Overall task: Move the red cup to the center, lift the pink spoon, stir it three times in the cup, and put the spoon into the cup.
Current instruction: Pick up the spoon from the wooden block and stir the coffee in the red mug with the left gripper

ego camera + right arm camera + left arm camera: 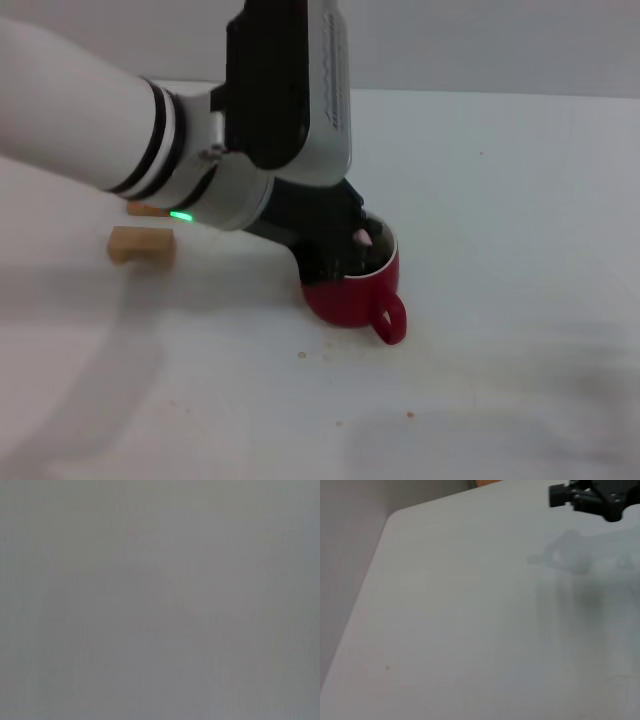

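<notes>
Reaching down into the red cup (350,290) near the table (500,200) centre, the left gripper (345,250) is hiding its claw's opening; I cannot tell. A pink spoon (364,237) tip is showing at the gripper's fingertips.

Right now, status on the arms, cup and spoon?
Left end effector over the cup mouth, spoon's pink tip showing at its fingertips. Right arm out of view. Cup upright on the table; two wooden blocks off left, clear.
</notes>
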